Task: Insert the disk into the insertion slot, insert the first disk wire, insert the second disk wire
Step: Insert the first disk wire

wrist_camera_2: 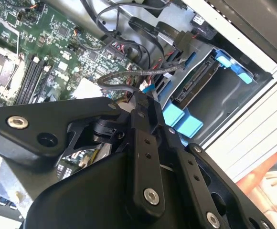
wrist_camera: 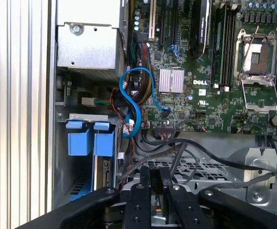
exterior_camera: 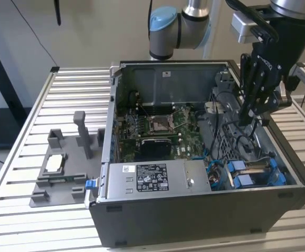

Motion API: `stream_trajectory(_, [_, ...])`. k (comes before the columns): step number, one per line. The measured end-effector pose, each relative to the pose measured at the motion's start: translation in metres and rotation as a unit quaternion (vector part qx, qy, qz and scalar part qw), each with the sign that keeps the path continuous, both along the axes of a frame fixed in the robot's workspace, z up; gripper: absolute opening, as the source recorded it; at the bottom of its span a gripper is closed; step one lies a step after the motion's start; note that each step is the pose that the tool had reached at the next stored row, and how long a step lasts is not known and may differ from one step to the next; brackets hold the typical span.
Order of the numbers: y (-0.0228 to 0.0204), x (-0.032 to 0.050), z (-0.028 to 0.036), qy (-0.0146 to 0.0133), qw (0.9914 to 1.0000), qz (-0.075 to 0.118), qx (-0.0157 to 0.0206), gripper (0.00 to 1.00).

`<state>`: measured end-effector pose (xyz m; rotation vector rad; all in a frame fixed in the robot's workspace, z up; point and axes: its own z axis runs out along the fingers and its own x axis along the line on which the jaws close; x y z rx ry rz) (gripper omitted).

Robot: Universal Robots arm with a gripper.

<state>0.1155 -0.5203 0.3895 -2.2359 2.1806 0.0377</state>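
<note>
my fingers [exterior_camera: 247, 118] hang inside the open computer case [exterior_camera: 205, 220], near its wall on the exterior view's right. they are pressed close together. black cables [wrist_camera: 174, 143] crowd their tips, and i cannot tell whether one is pinched between them. the disk [exterior_camera: 257, 169] sits in the insertion slot [wrist_camera_2: 227, 102], in the case's corner at the exterior view's lower right, apart from me.

room is tight here: the case wall to one side, a perforated metal bracket [wrist_camera: 210, 167] beneath, cables all round. over the motherboard [exterior_camera: 163, 131] it is freer.

the first wrist view adds a blue cable [wrist_camera: 133, 102] looped just beside the disk's blue tabs. the exterior view adds the power-supply box [exterior_camera: 152, 178] and a grey fixture [exterior_camera: 63, 168] on the slatted desk [exterior_camera: 16, 210].
</note>
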Motion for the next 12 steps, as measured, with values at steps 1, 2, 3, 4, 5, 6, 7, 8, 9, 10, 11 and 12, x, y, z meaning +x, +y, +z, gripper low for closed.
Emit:
stream_trajectory(1, [0.0,0.0,0.0,0.0003,1.0,0.0,-0.0001,0.19])
stream_trajectory(2, [-0.0003,-0.0001,-0.0001,0.0007,1.0,0.0,-0.0001,0.19])
stream_trajectory(3, [-0.0008,0.0001,-0.0003,0.0011,1.0,0.0,-0.0001,0.19])
stream_trajectory(4, [-0.0014,0.0002,-0.0005,0.0017,1.0,0.0,-0.0001,0.19])
stream_trajectory(5, [-0.0023,0.0004,-0.0007,0.0023,1.0,0.0,-0.0002,0.19])
stream_trajectory(6, [-0.0036,0.0007,-0.0009,0.0029,1.0,0.0,-0.0002,0.19])
stream_trajectory(7, [-0.0051,0.001,-0.0011,0.0035,0.99999,0.0,-0.0002,0.19])
stream_trajectory(8, [-0.0068,0.0014,-0.0013,0.0041,0.99999,0.0,-0.0001,0.19])
stream_trajectory(9, [-0.0083,0.0018,-0.0016,0.0045,0.99999,0.0,-0.0002,0.19])
stream_trajectory(10, [-0.0096,0.0023,-0.0019,0.0045,0.99999,0.0,-0.0002,0.19])
stream_trajectory(11, [-0.011,0.0028,-0.0023,0.0045,0.99999,0.0,-0.0002,0.19])
stream_trajectory(12, [-0.0126,0.0034,-0.0027,0.0045,0.99999,0.0,-0.0002,0.19])
